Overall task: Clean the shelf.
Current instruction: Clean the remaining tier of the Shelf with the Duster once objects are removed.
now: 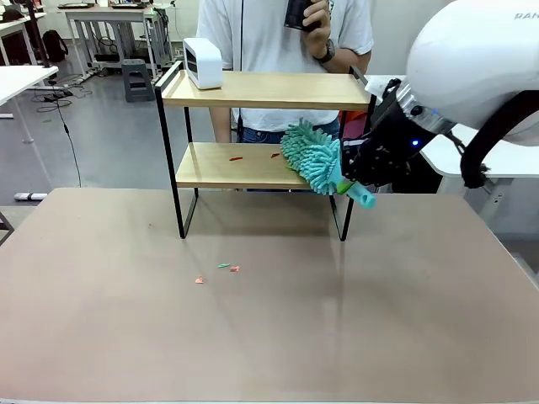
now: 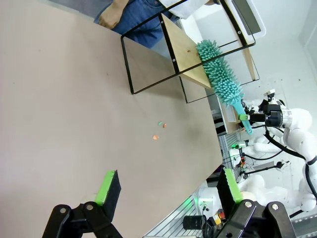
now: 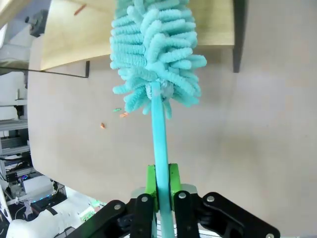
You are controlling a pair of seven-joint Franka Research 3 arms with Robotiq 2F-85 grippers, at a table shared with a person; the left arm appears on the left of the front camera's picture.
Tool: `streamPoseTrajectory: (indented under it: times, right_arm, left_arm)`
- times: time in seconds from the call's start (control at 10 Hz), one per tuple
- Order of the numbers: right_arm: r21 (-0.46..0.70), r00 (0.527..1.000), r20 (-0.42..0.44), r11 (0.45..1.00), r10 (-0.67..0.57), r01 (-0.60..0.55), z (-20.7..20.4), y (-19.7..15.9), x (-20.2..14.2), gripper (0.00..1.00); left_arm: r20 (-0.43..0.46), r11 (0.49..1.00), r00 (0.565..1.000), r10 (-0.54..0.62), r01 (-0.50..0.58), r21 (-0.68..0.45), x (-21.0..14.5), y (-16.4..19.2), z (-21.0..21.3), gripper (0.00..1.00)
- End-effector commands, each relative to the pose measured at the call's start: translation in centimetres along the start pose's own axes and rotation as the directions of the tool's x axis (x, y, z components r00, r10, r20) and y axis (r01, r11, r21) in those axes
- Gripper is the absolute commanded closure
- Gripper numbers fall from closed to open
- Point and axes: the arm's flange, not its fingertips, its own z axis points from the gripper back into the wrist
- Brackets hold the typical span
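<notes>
The left gripper (image 2: pixel 168 183) hangs over the counter (image 1: pixel 101 320), jaws wide apart and empty; scraps (image 1: pixel 226 267) lie before the shelf (image 1: pixel 269 88) at the counter's far middle, yet two red bits (image 1: pixel 237 157) are left on its lower board, so the job looks partly done. At that board's right end sits the duster (image 1: pixel 310 156), and the right wrist view shows what the front view hides: the right gripper (image 3: pixel 162 181) with jaws clamped on its handle.
</notes>
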Motion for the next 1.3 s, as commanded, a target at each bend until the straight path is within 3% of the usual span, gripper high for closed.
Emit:
streamPoseTrajectory:
  times: [0.0,0.4,0.6,0.8,1.0,1.2]
  right_arm:
    - [0.049,1.000,-0.014,0.999,0.006,-0.005,-1.5,1.8,0.2,0.88]
    - [0.164,0.977,-0.094,0.971,0.191,-0.174,-3.2,5.5,1.2,0.88]
    - [0.245,0.918,-0.205,0.926,0.340,-0.288,-2.8,4.9,1.4,0.88]
    - [0.268,0.835,-0.277,0.872,0.476,-0.409,-1.0,2.2,1.1,0.88]
    - [0.439,0.748,-0.274,0.771,0.604,-0.462,2.3,-2.0,-0.3,0.88]
    - [0.567,0.745,-0.227,0.707,0.627,-0.422,4.2,-5.2,-1.2,0.88]
  left_arm:
    - [0.015,1.000,1.000,-0.018,0.019,-0.014,-0.3,-0.1,-0.3,0.00]
    - [0.015,1.000,1.000,-0.018,0.019,-0.014,-0.3,-0.1,-0.3,0.00]
    - [0.015,1.000,1.000,-0.018,0.019,-0.014,-0.3,-0.1,-0.3,0.00]
    - [0.015,1.000,1.000,-0.018,0.019,-0.014,-0.3,-0.1,-0.3,0.00]
    - [0.015,1.000,1.000,-0.018,0.019,-0.014,-0.3,-0.1,-0.3,0.00]
    - [0.015,1.000,1.000,-0.018,0.019,-0.014,-0.3,-0.1,-0.3,0.00]
